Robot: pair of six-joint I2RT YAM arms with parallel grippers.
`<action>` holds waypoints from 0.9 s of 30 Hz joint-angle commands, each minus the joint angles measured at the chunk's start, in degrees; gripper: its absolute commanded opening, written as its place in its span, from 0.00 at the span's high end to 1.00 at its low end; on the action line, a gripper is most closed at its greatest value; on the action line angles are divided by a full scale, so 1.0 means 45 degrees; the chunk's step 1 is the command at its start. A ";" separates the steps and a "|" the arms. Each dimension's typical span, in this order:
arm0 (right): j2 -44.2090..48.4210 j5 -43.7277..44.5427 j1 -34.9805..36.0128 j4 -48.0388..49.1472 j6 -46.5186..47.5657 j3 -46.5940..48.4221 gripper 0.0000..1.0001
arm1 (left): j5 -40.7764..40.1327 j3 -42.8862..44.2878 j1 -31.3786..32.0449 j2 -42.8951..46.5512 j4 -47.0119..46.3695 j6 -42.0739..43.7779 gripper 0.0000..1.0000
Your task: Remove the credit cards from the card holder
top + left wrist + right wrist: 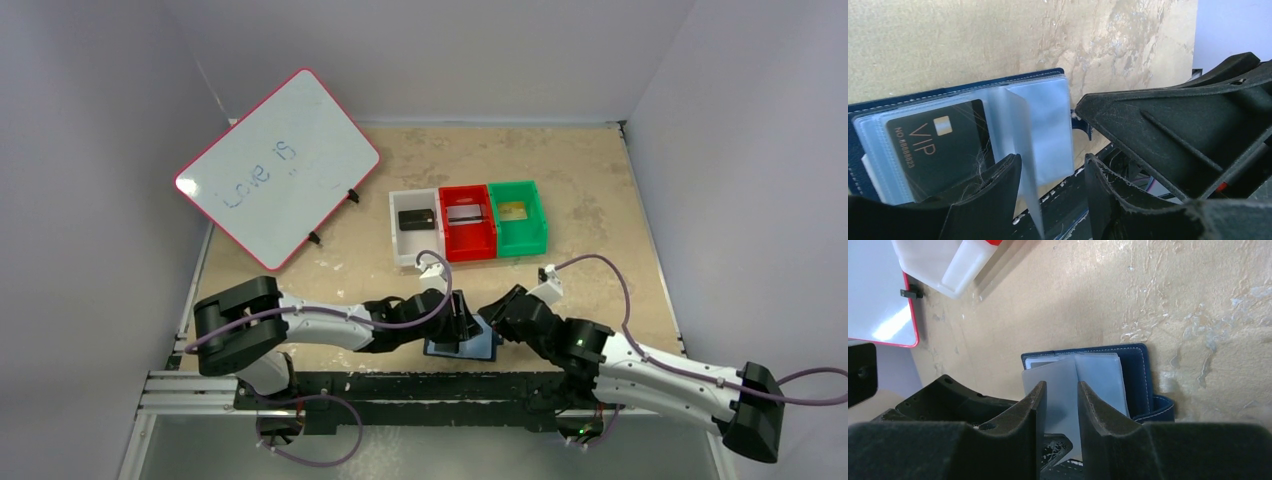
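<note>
Both grippers meet over the open card holder at the near edge of the tabletop. Left gripper: jaws parted, with a thin translucent plastic sleeve of the holder standing upright between them; whether either finger presses it cannot be told. Right gripper: jaws set narrowly apart, with another translucent sleeve running into the gap; contact cannot be confirmed.

Card holder: dark navy-blue bifold wallet with white stitching, lying flat and open, with clear light-blue pockets inside and a small closing tab at one edge. A black card marked "VIP", with a gold chip, sits in a pocket just beside the left finger.

Farther out, three plastic bins stand in a row: the white bin holds a black card, the red bin a silver-grey card, the green bin a gold-tan card. A red-framed whiteboard stands tilted at far left.
</note>
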State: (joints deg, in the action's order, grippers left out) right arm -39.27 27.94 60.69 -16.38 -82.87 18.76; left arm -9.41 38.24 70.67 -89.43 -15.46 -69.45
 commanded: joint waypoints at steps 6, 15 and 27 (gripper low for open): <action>0.0976 0.1166 -0.0048 -0.1533 -0.1078 0.0464 0.68 | -0.0276 0.1091 0.0499 -0.0600 -0.0162 0.0281 0.51; 0.1483 0.1328 -0.0048 -0.2276 -0.1334 0.0557 0.67 | 0.0104 0.1417 0.0739 -0.1995 -0.0628 0.0081 0.60; 0.0798 0.0558 -0.0048 -0.0429 0.0221 0.0331 0.66 | -0.1646 0.1423 0.0754 -0.1020 0.1106 0.0261 0.68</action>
State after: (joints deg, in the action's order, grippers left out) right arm -33.78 30.28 60.69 -22.20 -84.40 18.76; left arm -11.22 43.66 73.71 -98.85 -15.62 -69.56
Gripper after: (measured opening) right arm 0.343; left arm 0.319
